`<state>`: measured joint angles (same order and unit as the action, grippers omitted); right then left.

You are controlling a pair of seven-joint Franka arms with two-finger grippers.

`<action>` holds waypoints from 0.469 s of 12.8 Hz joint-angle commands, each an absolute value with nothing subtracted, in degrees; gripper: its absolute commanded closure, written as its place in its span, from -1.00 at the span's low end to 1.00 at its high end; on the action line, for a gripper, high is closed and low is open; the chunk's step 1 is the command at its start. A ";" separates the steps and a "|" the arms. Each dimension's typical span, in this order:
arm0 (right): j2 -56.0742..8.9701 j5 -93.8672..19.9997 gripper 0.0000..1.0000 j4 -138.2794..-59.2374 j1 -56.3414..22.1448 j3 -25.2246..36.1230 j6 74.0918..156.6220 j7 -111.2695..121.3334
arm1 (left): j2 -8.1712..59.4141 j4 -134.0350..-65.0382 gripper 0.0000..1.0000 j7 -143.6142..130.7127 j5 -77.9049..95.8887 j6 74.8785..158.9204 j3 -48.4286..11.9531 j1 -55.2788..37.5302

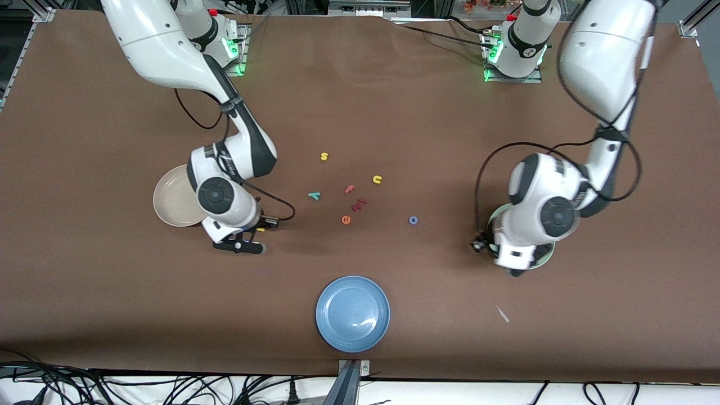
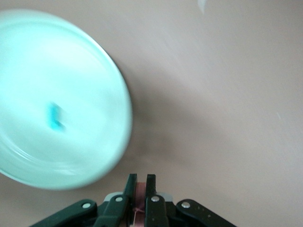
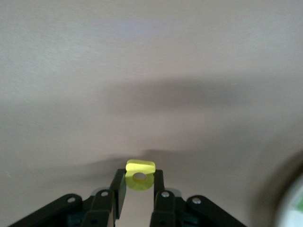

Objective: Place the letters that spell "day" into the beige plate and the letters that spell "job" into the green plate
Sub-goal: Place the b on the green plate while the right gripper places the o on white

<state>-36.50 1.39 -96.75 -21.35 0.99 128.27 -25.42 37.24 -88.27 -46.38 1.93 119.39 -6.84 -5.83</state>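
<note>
Blue plate (image 1: 352,313): round, nearest the front camera, near the table's middle edge.
Paper scrap (image 1: 502,314): small pale sliver on the brown table (image 1: 112,292), toward the left arm's end.
Left gripper (image 2: 140,185): fingers nearly closed on a small pinkish piece, low beside the green plate.
Green plate (image 2: 85,66): pale mint, mostly hidden under the left arm in the front view; a small teal j (image 2: 56,117) lies inside it.
Right gripper (image 3: 140,179): fingers pinched narrowly on a yellow a (image 3: 140,175), over bare table just beside the beige plate.
Beige plate (image 1: 171,197): cream, at the right arm's end, partly covered by that arm.
Blue o (image 1: 413,220): small ring, alone on the table between the letter cluster and the green plate.
Orange e (image 1: 346,219): nearest letter of the central cluster.
Pink-red m (image 1: 359,204): just beside the e, slightly farther.
Teal y (image 1: 314,195): toward the right arm's end of the cluster.
Pink f (image 1: 349,189): near the m.
Yellow u (image 1: 377,179): farther still.
Yellow s (image 1: 324,156): farthest letter.
</note>
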 commanded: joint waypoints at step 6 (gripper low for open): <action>-17.41 1.76 0.74 -128.13 -21.27 10.19 146.07 -3.54 | 37.70 -92.55 1.00 -33.13 -3.60 119.18 -7.47 0.97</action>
